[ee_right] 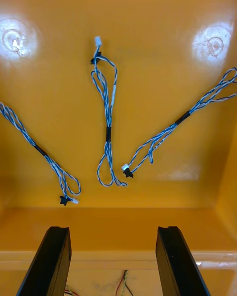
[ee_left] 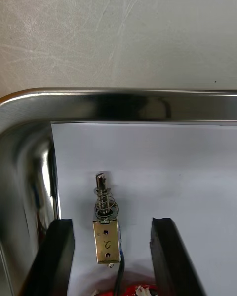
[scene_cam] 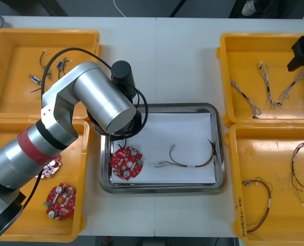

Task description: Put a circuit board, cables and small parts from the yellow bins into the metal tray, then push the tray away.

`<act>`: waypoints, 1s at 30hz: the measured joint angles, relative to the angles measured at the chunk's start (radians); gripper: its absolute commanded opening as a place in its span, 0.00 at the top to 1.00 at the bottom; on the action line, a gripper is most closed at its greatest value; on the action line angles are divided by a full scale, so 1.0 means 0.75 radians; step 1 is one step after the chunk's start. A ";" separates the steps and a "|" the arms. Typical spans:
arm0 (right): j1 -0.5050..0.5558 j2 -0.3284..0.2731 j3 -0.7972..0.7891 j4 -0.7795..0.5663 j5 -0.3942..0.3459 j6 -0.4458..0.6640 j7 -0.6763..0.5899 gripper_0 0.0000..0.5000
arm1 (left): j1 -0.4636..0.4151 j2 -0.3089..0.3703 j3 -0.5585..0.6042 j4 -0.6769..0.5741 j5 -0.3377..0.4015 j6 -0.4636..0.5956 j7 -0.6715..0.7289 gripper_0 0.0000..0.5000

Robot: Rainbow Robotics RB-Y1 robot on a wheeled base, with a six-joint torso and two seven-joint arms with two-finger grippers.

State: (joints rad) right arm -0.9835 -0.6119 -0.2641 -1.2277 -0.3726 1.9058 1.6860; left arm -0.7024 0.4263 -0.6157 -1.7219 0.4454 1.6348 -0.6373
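Overall: judged well past halfway, with a board, a cable and a part in the tray. Another cable and the push look to be what is left.
Yellow bins [scene_cam: 18, 82]: two at each side, all holding stock.
Metal tray [scene_cam: 162, 187]: between the bins, white inside, apparently not yet pushed away.
Left gripper [ee_left: 111, 221]: low over the tray's left side beside the board, fingers apart and gripping nothing.
Right gripper [ee_right: 112, 229]: above the far right bin [ee_right: 148, 39], fingers spread and empty, lined up over its cables.
Circuit board [scene_cam: 126, 163]: flat in the tray's near left corner.
Tray cable [scene_cam: 193, 165]: curled across the white liner, right of the board.
Twisted blue and white cables [ee_right: 107, 133]: three lying in the far right bin, none lifted, probably the next pick.
Small metal part [ee_left: 106, 237]: resting on the liner between the left fingers, touching neither.
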 measured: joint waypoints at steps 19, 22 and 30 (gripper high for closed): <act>-0.122 0.000 -0.121 0.290 0.163 -0.206 -0.223 0.00 | 0.000 -0.001 0.203 -0.186 -0.002 0.220 0.001 0.00; -0.163 0.000 -0.130 0.375 0.184 -0.250 -0.228 0.00 | 0.000 -0.001 0.302 -0.238 -0.002 0.298 0.001 0.00; -0.218 0.000 -0.131 0.527 0.233 -0.362 -0.283 0.00 | -0.001 0.006 0.570 -0.320 -0.001 0.367 0.001 0.00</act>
State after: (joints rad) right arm -1.1468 -0.6118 -0.3622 -0.8321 -0.1982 1.6346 1.4740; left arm -0.7034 0.4308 -0.1885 -1.9619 0.4443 1.9100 -0.6363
